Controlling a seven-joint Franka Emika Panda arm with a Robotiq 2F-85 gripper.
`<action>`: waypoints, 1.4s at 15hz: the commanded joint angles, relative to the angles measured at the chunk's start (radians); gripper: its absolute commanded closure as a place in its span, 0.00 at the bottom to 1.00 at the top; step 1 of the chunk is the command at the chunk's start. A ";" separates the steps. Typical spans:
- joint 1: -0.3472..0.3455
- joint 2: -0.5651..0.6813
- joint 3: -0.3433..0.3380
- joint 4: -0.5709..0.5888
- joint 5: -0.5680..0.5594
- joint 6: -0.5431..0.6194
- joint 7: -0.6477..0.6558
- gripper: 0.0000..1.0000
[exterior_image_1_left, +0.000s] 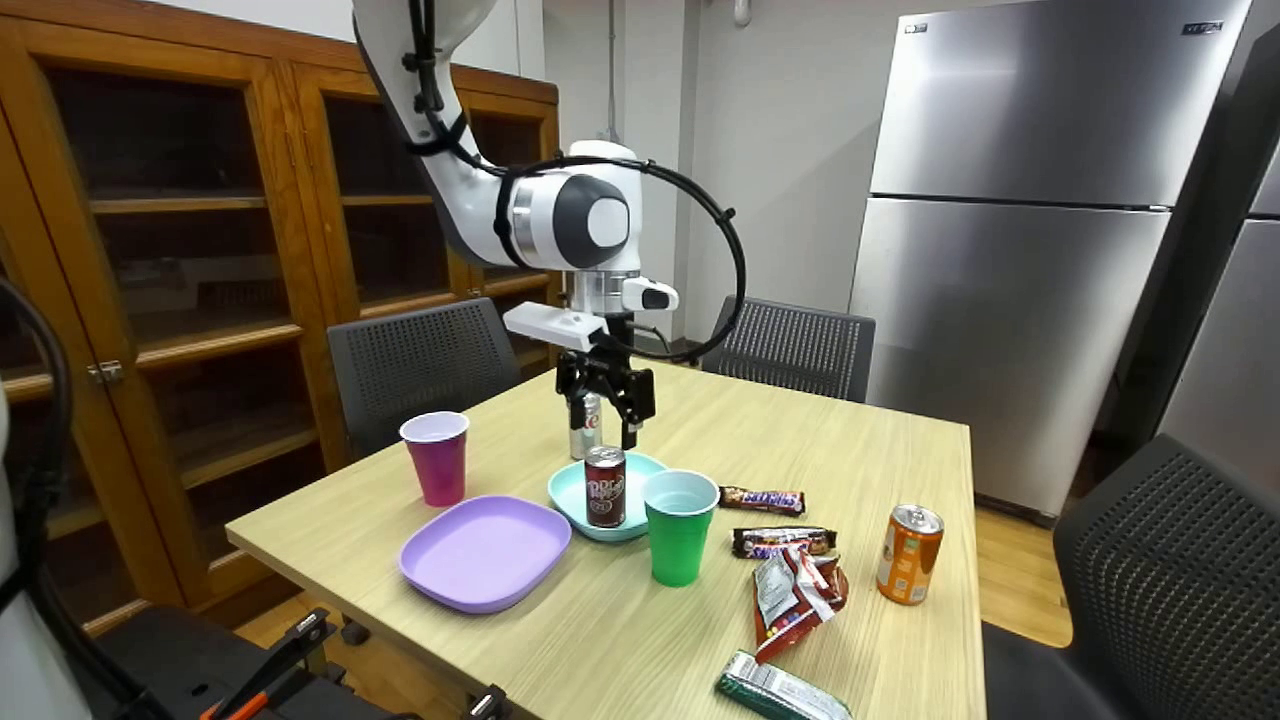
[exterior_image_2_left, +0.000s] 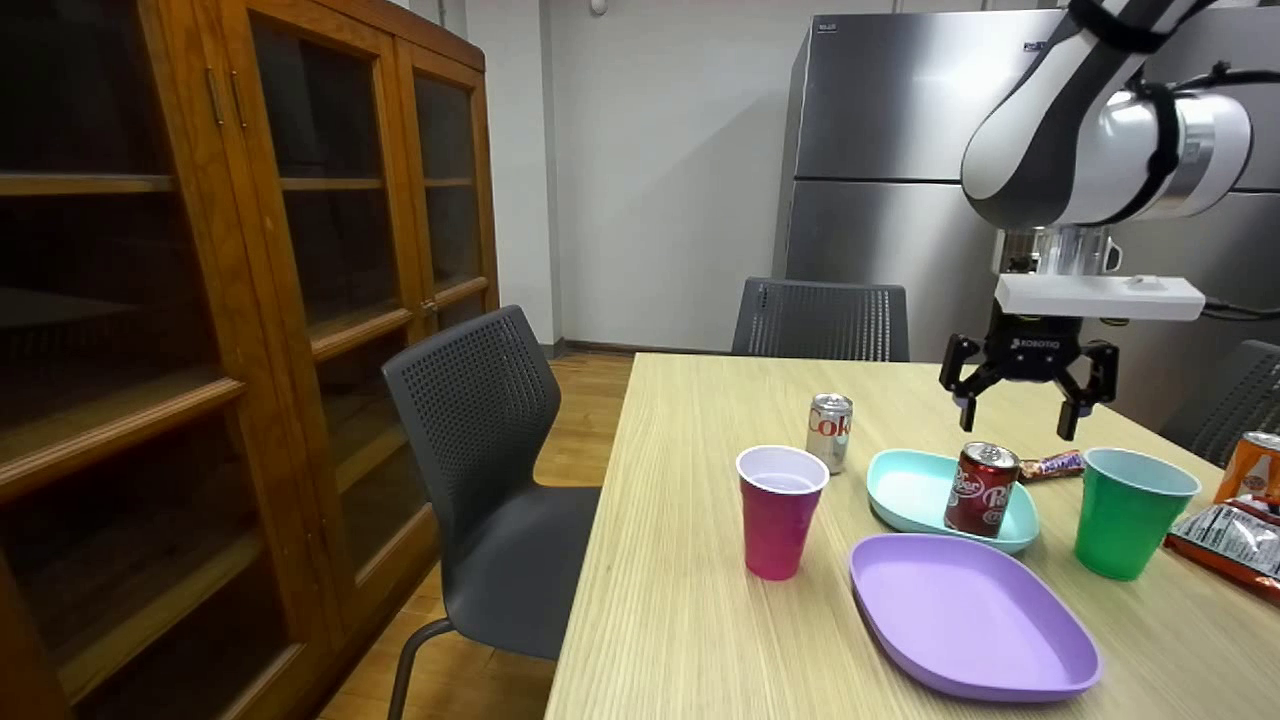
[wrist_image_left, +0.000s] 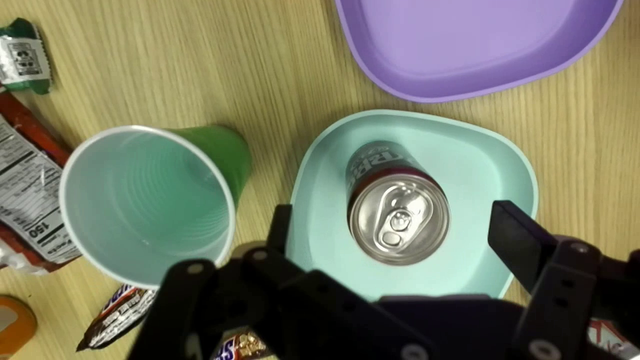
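While the claw (exterior_image_2_left: 1017, 431) gapes overhead | can (exterior_image_2_left: 980, 492): maroon, silver-topped, white-lettered, upright

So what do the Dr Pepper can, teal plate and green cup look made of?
Dr Pepper can: metal, probably aluminium, with a shiny silver lid and pull tab. Teal plate: matte, likely plastic, perhaps silicone, going by its smooth, even colour. Green cup: apparently plastic, faintly glossy, with a ridged pale inside and white rim.

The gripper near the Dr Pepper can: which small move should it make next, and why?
Probably lower the open gripper slightly: both exterior views show it higher than the Dr Pepper can, and the wrist view shows its lid framed between parted fingers.
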 joint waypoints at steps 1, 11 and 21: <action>-0.007 -0.014 0.003 0.002 -0.003 -0.009 -0.019 0.00; -0.014 -0.043 0.002 0.001 -0.004 -0.024 -0.052 0.00; 0.024 0.015 0.034 0.113 -0.012 0.050 -0.042 0.00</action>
